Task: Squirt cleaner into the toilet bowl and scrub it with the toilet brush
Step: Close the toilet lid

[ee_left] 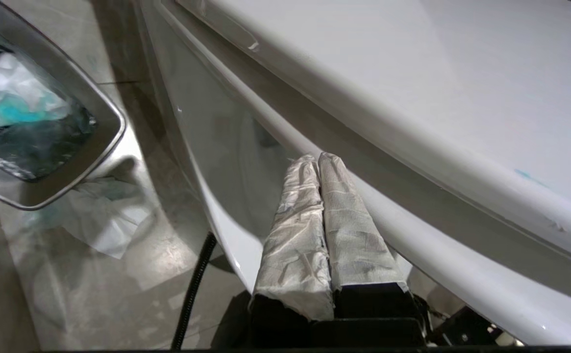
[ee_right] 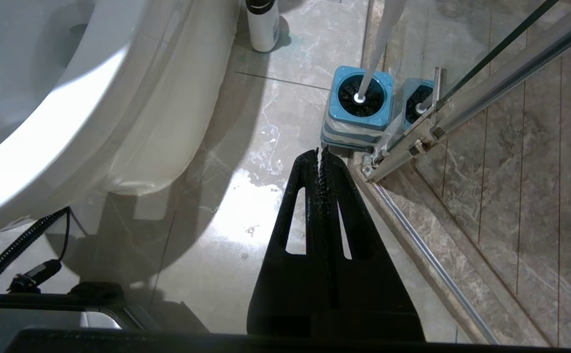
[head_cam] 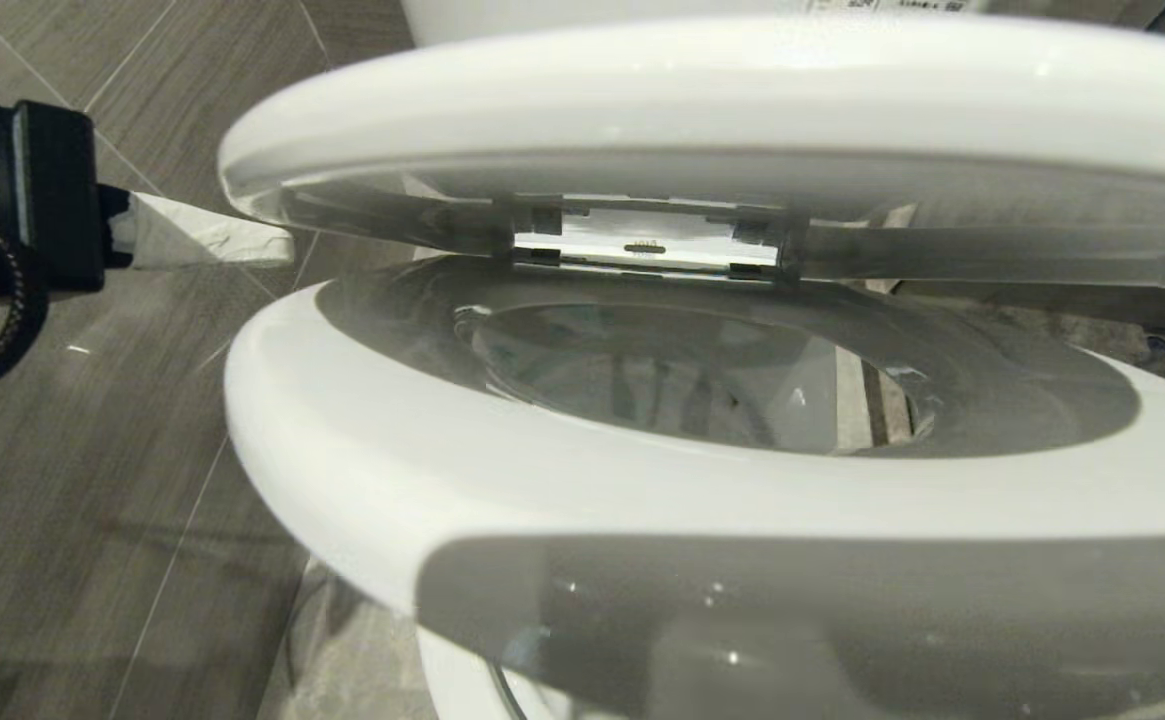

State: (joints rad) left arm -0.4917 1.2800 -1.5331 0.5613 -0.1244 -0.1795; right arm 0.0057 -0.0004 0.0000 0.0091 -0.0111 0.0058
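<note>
The toilet bowl [head_cam: 362,440] fills most of the head view, its white seat down on the rim and its lid [head_cam: 642,110] hanging partly raised above the opening. The water inside looks grey, with only faint greenish streaks on the porcelain. A small smear of blue cleaner [ee_left: 528,175] shows on the white lid surface in the left wrist view.

The left pincer [head_cam: 277,242] reaches in from the left side of the bowl, its tips at the edge of the lid, in the gap between lid and seat. Its two fingers [ee_left: 295,230], wrapped in white cloth tape, are pressed flat together with nothing between them. Whether the tips actually touch the lid I cannot tell.

On the floor beside the bowl on that side stands a square steel bin [ee_left: 94,147] with crumpled white and blue-stained tissues [ee_left: 15,105] inside, and another crumpled tissue [ee_left: 104,215] lies on the floor just beside it.

The right pincer [ee_right: 320,153] hangs low over the tiled floor [ee_right: 226,215] on the other side of the bowl, its black toothed jaws clenched on nothing. Just beyond its tips the toilet brush [ee_right: 381,34] stands upright in its blue-topped holder [ee_right: 359,115], which sits on the floor against the metal track of a glass shower door [ee_right: 501,54]. A white bottle [ee_right: 263,29] with a dark cap stands on the floor farther back, near the base of the bowl.
</note>
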